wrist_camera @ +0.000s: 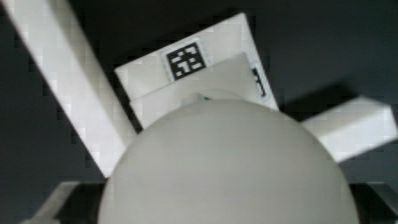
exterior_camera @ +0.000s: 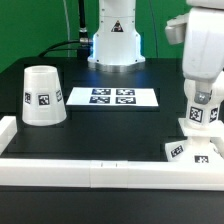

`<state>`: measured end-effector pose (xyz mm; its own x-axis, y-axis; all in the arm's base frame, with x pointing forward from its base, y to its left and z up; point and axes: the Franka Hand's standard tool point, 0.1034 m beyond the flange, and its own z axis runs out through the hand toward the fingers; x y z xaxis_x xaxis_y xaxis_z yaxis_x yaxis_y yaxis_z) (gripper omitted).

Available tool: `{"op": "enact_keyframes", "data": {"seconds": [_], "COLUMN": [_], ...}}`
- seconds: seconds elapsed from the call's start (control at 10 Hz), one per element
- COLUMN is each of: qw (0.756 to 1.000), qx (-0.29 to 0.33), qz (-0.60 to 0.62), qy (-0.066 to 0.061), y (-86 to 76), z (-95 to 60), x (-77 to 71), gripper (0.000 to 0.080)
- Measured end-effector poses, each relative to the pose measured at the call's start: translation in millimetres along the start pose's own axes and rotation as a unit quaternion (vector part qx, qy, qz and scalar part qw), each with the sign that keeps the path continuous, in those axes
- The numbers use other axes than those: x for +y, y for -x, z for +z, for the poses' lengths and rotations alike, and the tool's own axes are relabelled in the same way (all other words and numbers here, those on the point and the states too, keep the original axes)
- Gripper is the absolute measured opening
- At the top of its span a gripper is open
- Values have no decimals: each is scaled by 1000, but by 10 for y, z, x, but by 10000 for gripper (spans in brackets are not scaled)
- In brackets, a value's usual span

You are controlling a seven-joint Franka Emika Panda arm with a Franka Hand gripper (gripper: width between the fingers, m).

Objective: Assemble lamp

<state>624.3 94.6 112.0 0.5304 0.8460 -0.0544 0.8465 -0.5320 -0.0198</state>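
Only exterior view shows shade [exterior_camera: 43, 96], marker board [exterior_camera: 112, 97]

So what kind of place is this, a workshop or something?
Probably a robot test lab: a black table fenced by a white rail, a marker board of printed tags, and tagged lamp parts like the shade.

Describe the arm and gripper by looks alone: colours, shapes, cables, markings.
The arm is glossy white with rounded, tube-like segments and a grey band at one joint. Its white pedestal at the back carries a small dark logo mark; black cables trail from it across the table toward the exterior view's left. The gripper looks boxy and white, with dark detailing near the fingers. No other markings are legible.
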Motion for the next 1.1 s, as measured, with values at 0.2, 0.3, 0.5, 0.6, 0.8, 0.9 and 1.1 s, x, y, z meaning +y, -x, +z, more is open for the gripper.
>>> {"op": "enact_keyframes", "data": {"seconds": [0.2,0.3,0.5,0.6,0.8,0.9,1.1], "qw": [998,995,982,969,942,924,890], "qx": [0,0,3,9,24,23,21], "qz": [59,102,188,246,333,380,454], "qy": [0,0,-3,-12,-28,-31,-34], "y": [-1,-1,4,27,39,39,53], "z": [0,0,-1,7,4,5,6], "x": [1,1,0,-4,20,19,29], "gripper": [578,578,578,578,579,579,579]}}
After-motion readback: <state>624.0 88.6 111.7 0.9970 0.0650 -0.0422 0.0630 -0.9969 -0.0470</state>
